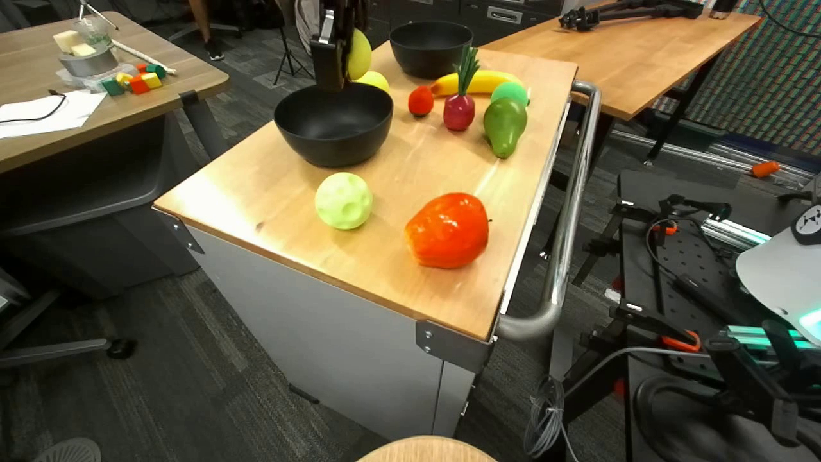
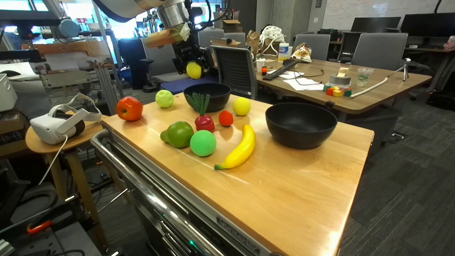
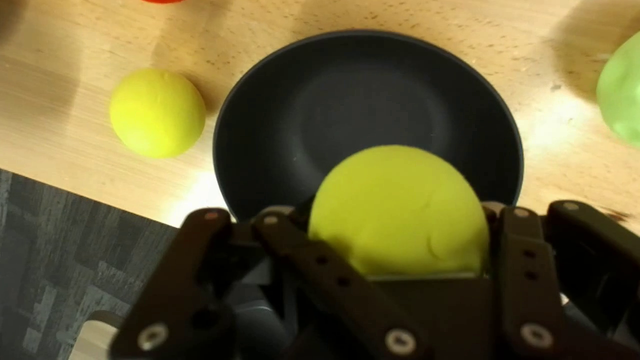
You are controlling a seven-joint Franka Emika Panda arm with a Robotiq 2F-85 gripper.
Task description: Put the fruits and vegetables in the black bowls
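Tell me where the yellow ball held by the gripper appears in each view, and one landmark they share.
In an exterior view: held yellow ball, near the top, left of centre.
In an exterior view: held yellow ball, upper third, left of centre.
In the wrist view: held yellow ball, below and right of centre.
Shared landmark: the black bowl below it.

In an exterior view, the banana [image 2: 241,149] lies on the table [image 2: 302,192], left of the nearer bowl [image 2: 300,131]; farther left, a loose ball [image 2: 203,143] sits just beside the avocado [image 2: 180,134]. Behind these two stands the farther bowl [image 2: 218,103] (the held ball [image 3: 397,200], in the gripper [image 3: 392,214], hangs above it).
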